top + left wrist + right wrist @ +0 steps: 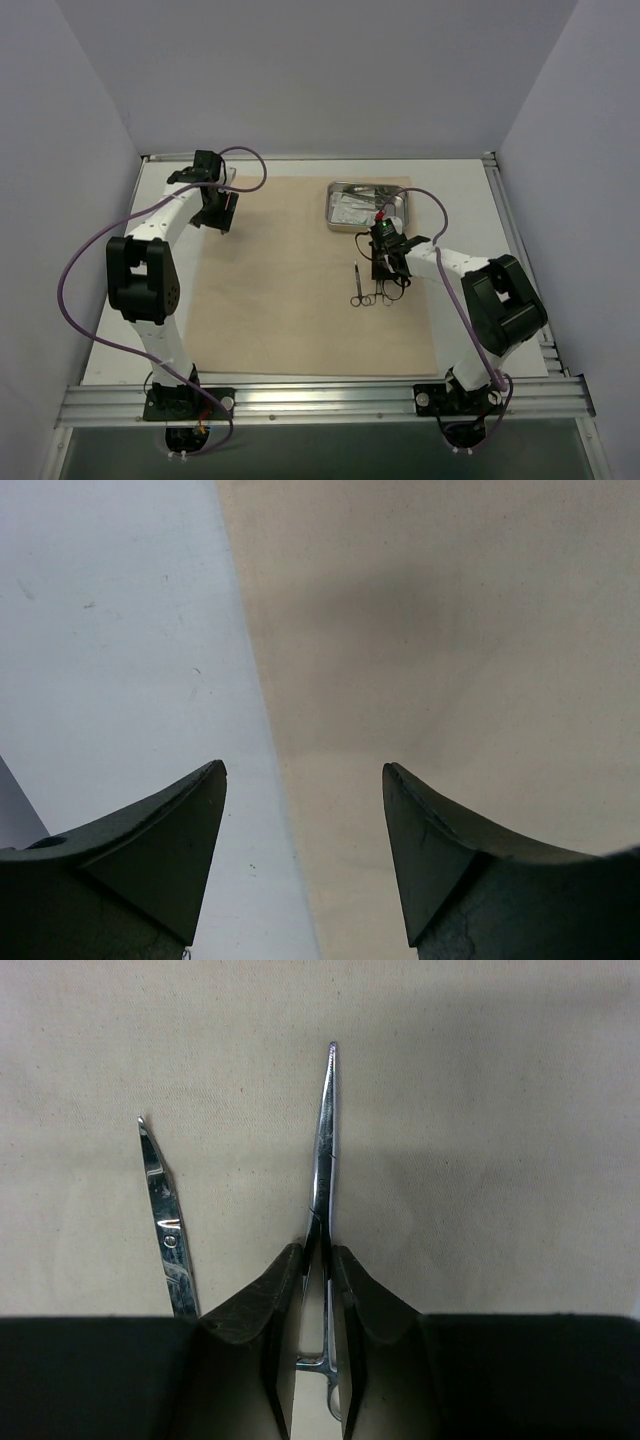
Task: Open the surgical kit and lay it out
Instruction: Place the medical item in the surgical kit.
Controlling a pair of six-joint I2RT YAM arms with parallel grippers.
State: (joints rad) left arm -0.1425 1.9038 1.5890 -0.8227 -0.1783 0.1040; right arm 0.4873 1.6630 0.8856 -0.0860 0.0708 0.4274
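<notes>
The beige cloth wrap (290,300) lies spread flat on the table. On its far right part stands the small steel tray (367,205) with items inside. Near the tray, my right gripper (385,268) hangs low over a slim metal clamp and a pair of scissors. In the right wrist view the clamp (325,1140) lies on the cloth between my right gripper's (318,1255) jaws. They stand slightly open around it, with cloth showing beside its shank. The scissors lie just to the left. My left gripper (305,770) is open and empty over the cloth's far left edge (450,630).
White table (110,630) borders the cloth on the left. Grey walls close in the back and both sides. A metal rail (320,400) runs along the near edge by the arm bases. Purple cables loop off both arms.
</notes>
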